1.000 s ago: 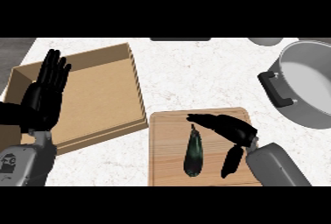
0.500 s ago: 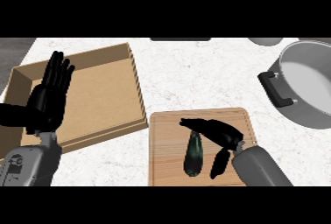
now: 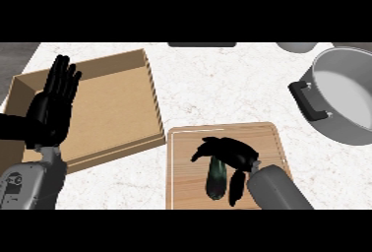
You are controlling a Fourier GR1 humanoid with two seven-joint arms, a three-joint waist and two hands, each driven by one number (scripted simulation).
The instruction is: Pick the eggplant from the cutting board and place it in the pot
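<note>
Right hand [image 3: 231,153] hangs with fingers spread over the eggplant [image 3: 215,181], which lies lengthwise at the middle of the cutting board [image 3: 185,167]; I judge it light, stiff and slippery, so I would grasp its thick middle.

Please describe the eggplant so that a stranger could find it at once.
Look at the wooden cutting board near the front edge of the counter, right of the open box. On it, partly under the right hand, lies the eggplant: the only dark, glossy, elongated vegetable there.
</note>
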